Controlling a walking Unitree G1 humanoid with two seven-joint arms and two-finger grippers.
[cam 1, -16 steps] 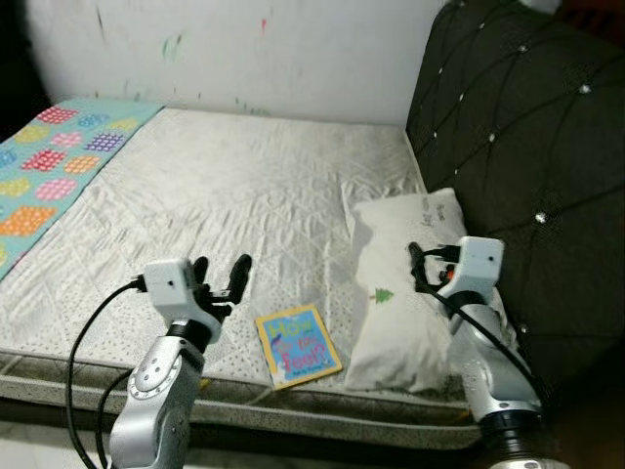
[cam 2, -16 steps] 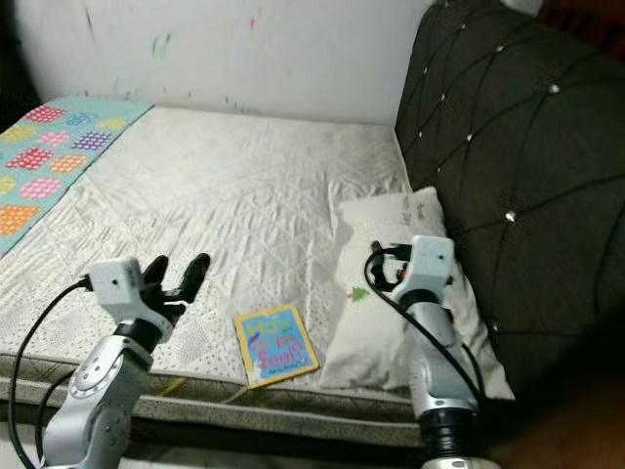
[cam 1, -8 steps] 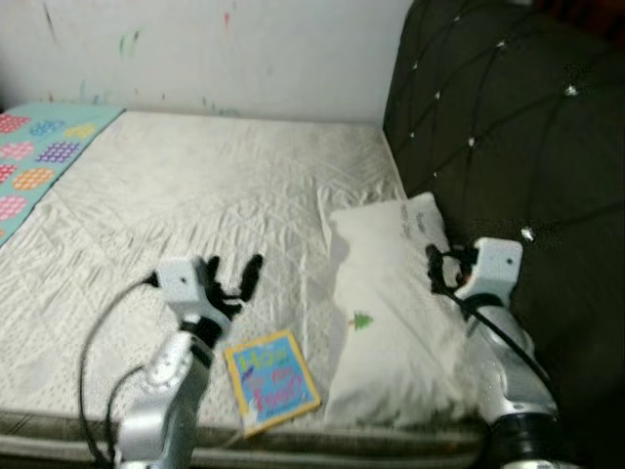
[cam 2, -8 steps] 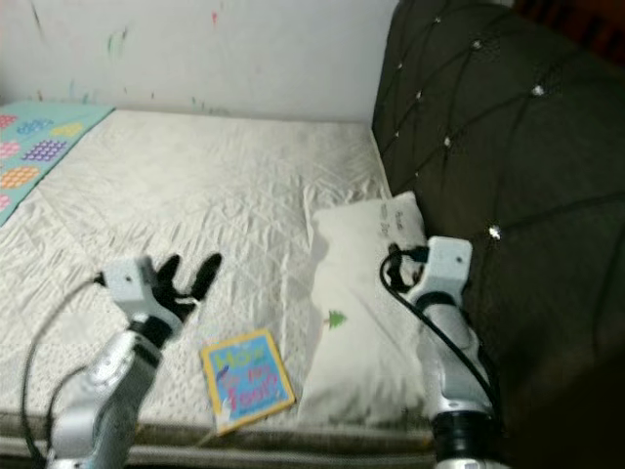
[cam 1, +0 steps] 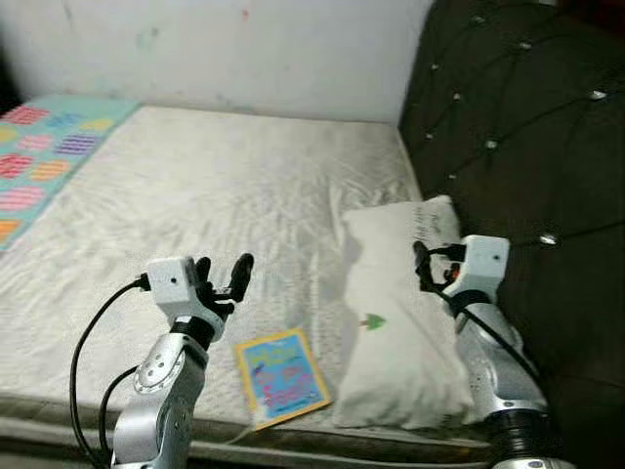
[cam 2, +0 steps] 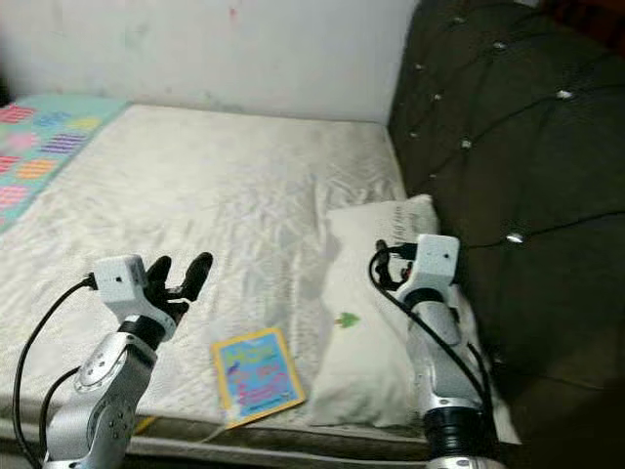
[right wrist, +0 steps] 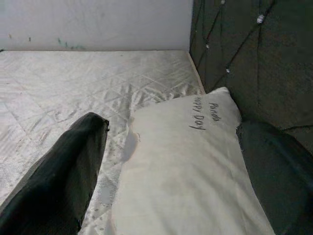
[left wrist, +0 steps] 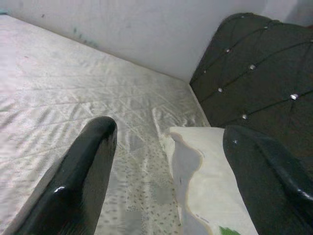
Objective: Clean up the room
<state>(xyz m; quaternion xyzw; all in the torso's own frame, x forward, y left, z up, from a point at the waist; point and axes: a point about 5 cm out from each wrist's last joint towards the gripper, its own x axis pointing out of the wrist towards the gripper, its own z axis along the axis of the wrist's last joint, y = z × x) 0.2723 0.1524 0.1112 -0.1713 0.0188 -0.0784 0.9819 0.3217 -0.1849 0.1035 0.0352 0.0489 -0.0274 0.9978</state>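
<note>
left gripper (cam 1: 223, 277) spread, colourful square book (cam 1: 282, 376)

Quilted satiny cloth covers the mattress (cam 1: 225, 186); the pillow (cam 1: 395, 322) is smooth cloth, the headboard (cam 1: 527, 127) tufted with shiny studs, the book (cam 1: 281, 376) glossy paper.

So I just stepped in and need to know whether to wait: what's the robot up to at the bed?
Nothing is held yet. The robot faces a white quilted mattress with both arms raised. The open left gripper hovers beside a small colourful picture book lying near the mattress's front edge. The open right gripper hangs over a white pillow with a little green tree print that rests against the dark tufted headboard.
</note>
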